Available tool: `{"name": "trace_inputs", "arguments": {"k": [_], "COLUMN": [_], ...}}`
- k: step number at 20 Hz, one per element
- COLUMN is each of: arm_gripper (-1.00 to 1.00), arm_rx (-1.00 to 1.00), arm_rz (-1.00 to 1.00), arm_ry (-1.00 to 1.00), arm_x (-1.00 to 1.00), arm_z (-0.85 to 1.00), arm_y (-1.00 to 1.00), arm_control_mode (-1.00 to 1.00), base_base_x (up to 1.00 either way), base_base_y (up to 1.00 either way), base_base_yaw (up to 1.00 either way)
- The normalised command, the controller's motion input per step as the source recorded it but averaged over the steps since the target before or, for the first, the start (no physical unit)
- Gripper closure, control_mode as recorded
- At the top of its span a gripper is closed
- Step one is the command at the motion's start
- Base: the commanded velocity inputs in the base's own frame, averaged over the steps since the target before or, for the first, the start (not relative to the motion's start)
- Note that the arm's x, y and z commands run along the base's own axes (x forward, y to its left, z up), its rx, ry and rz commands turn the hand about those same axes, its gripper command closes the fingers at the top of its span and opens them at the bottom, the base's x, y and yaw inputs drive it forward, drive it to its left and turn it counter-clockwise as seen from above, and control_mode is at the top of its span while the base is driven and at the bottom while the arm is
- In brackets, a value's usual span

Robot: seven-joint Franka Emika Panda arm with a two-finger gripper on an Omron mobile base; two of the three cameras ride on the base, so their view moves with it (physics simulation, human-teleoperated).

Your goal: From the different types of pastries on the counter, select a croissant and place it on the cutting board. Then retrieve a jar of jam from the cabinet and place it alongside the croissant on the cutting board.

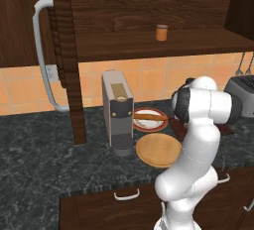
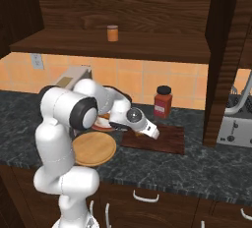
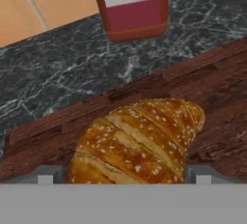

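On cutting board (image 3: 212, 92), croissant (image 3: 137, 141) near edge

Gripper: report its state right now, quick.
Gripper: open, jaws spread either side of the croissant, which lies on the cutting board; not gripping it.

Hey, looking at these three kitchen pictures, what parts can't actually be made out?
- Left base view: the cutting board is mostly hidden behind the white arm.
- Hand view: the croissant's near end is hidden behind the grey gripper body, so contact with the pincer fingertips can't be judged.
- Hand view: the paprika bottle top is cut by the upper edge.
- Both base views: the jam jar is too small for label detail.
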Motion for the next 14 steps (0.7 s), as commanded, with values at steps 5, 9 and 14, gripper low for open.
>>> {"name": "trace_inputs", "arguments": {"k": [5,9,14], "arm_gripper": [-1.0,-1.0,-1.0], "arm_rx": [0.0,0.0,0.0], "arm_rz": [0.0,0.0,0.0], "arm_ry": [-0.06,0.0,0.0], "arm_x": [-0.02,-0.12,-0.01], "arm_z": [0.81,0.9,0.99], "arm_y": [0.0,0.0,0.0], "arm_control_mode": [-1.0,-1.0,-1.0], "base_base_x": [0.0,0.0,0.0], "base_base_y": [0.0,0.0,0.0], "base_base_yaw": [0.0,0.0,0.0]}}
